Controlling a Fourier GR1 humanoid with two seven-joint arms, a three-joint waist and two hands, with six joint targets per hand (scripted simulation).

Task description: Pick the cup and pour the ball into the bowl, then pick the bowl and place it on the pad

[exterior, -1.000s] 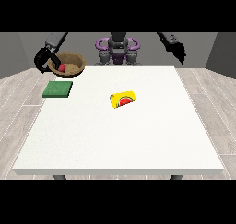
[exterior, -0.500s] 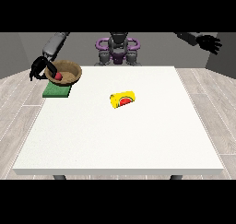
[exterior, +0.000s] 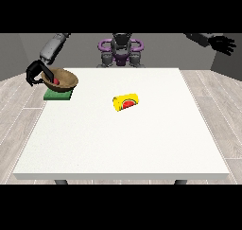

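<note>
Bowl (exterior: 63, 79) first: I see it at the far corner of the table at the view's left, brown, tipped a little, sitting over the green pad (exterior: 58, 95). I cannot tell whether its base actually touches the pad or hangs just above it. The hand at the view's left (exterior: 37, 73) is at the bowl's outer rim, its fingers curled round that edge, so I read it as gripping the bowl. Inside the bowl I can make out the red ball (exterior: 56, 81), lying towards the side nearest the hand.

Moving outward, the yellow cup (exterior: 126, 102) lies on its side near the middle of the white table (exterior: 123, 148), well apart from the bowl, its printed side turned towards me and showing a red melon slice.

The hand at the view's right (exterior: 223, 44) is raised high, beyond the table's far corner on that side, with fingers spread and holding nothing.
</note>
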